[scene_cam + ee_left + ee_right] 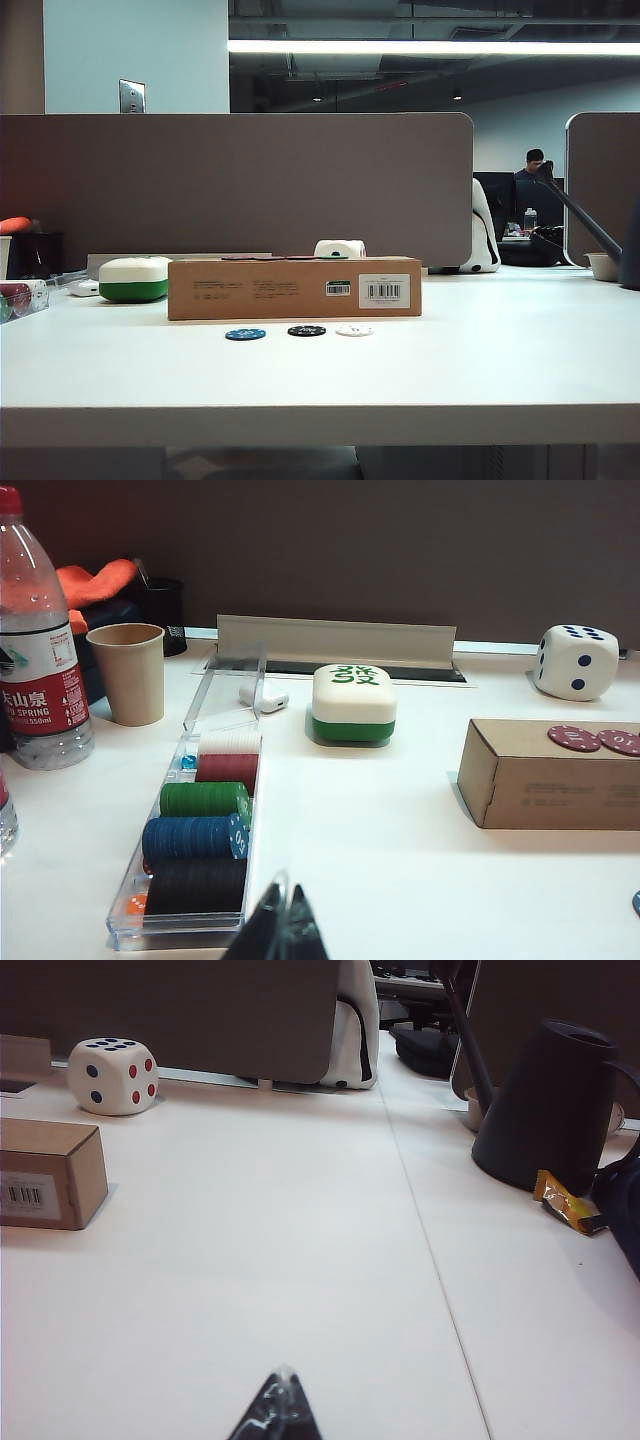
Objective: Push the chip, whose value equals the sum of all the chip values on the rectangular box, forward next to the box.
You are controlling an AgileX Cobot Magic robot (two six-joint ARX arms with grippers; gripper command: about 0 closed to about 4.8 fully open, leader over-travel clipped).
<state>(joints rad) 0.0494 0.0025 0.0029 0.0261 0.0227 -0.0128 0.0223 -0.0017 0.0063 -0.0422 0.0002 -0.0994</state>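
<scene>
The rectangular box (295,288) lies lengthwise mid-table, its barcode label facing front. Two dark red chips (573,738) rest on its top in the left wrist view. In front of it sits a row of three chips: the blue chip (245,334) on the left, then a black chip (306,330) and a white chip (354,329), each a little clear of the box. My left gripper (283,900) is shut and empty, well above the table beside the chip tray, well short of the box (560,780). My right gripper (283,1380) is shut and empty over bare table, to the right of the box (50,1175).
A clear tray of stacked chips (190,830), a water bottle (35,650), a paper cup (127,670) and a white-and-green case (353,702) stand on the left. A large die (112,1075) sits behind the box. A black jug (545,1110) stands far right.
</scene>
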